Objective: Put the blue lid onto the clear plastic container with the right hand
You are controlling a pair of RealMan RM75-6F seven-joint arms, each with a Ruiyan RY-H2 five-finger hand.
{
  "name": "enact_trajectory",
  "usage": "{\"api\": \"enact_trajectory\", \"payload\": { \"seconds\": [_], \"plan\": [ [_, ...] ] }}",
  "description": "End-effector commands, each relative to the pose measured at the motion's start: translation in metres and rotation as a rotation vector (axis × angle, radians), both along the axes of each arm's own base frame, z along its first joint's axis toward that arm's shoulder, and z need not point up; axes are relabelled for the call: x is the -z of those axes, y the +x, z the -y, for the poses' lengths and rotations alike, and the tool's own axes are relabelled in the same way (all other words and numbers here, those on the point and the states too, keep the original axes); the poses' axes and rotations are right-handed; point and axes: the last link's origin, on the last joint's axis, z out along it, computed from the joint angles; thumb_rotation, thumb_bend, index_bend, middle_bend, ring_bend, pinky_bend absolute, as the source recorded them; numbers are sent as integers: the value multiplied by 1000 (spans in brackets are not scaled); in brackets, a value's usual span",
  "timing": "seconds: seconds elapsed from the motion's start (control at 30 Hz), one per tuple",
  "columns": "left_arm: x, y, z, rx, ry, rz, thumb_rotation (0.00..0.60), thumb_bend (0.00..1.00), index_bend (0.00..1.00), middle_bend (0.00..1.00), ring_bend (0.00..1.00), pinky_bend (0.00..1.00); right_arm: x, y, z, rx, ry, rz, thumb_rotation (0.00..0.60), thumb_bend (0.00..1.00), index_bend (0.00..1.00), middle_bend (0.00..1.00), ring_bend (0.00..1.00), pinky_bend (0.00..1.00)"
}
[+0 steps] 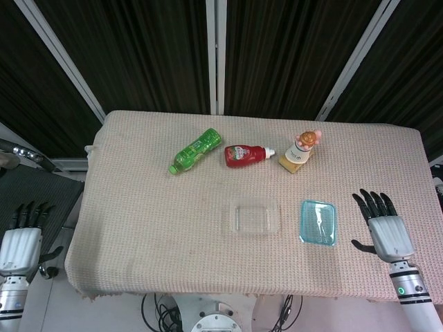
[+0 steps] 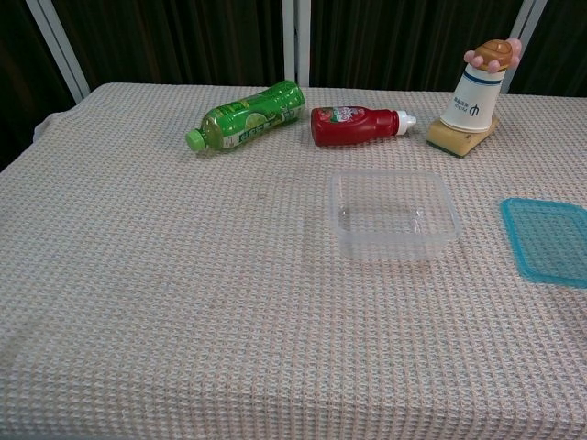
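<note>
The blue lid [image 1: 318, 221] lies flat on the woven cloth, just right of the clear plastic container [image 1: 254, 217]. The chest view shows the lid [image 2: 548, 240] at the right edge and the container [image 2: 393, 213] empty and upright. My right hand [image 1: 384, 232] hovers over the table's right side, a short way right of the lid, fingers spread and holding nothing. My left hand [image 1: 21, 241] hangs off the table's left edge, fingers apart, empty. Neither hand appears in the chest view.
A green bottle [image 1: 196, 150] and a red sauce bottle [image 1: 246, 155] lie on their sides at the back. A white cup with a brown topper [image 1: 302, 147] leans on a yellow sponge [image 2: 460, 137] behind the lid. The cloth-covered table [image 1: 138, 228] ends at dark panels.
</note>
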Motion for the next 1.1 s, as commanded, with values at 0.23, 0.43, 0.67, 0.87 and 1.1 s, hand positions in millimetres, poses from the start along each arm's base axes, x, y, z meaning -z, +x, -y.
{"api": "enact_trajectory", "payload": {
  "seconds": [0.23,0.43,0.67,0.87,1.1],
  "plan": [
    [3,2,-1,1,-3,-1,600,0,158,101,0,35,31,-27,25,48,74,-26,600,0,0,24,0,0],
    [5,2,-1,0,-7,-3,600,0,158,100,0,35,52,-32,37,53,112,-33,600,0,0,24,0,0],
    [3,3,0,0,-3,-4,600,0,158,100,0,35,67,-36,46,47,139,-32,600,0,0,23,0,0],
    [2,3,3,-6,1,-4,600,0,158,100,0,35,66,-38,45,52,140,-21,600,0,0,22,0,0],
    [2,1,6,-14,5,-4,600,0,158,101,0,35,67,-42,45,71,150,-17,600,0,0,22,0,0]
  ]
}}
